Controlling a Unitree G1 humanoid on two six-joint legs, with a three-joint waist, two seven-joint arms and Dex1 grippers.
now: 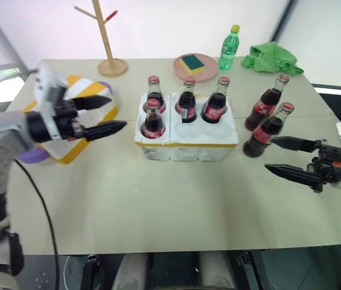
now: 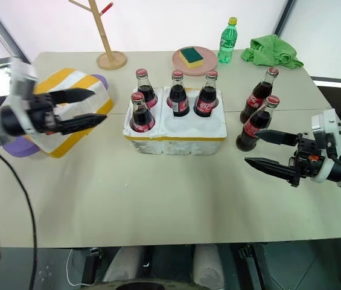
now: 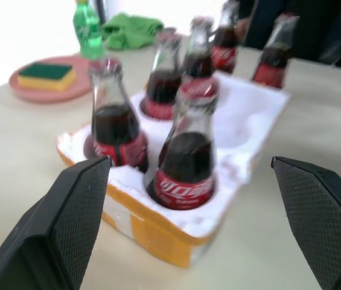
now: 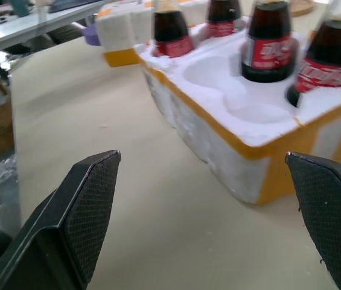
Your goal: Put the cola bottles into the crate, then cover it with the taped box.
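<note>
The low white foam crate (image 1: 186, 138) with round wells and a yellow tape band round its upper rim sits mid-table, and four small glass cola bottles (image 1: 152, 119) with red labels and red caps already stand in it — three along its far row, one in the near row at the robot's left end. Two near wells look empty. Two more such bottles (image 1: 268, 130) stand on the beige table (image 1: 170, 205) just to the right of the crate, apart from it. The white foam taped box (image 1: 82, 118) with wide yellow stripes lies to the left of the crate, not yet on top.

The left gripper (image 1: 101, 116) hangs wide open and empty between box and crate. The right gripper (image 1: 288, 158) is spread wide too, holding nothing, just beside the nearer loose bottle.

By my judgement about two-thirds of the loading is done — two bottles and the covering remain.
</note>
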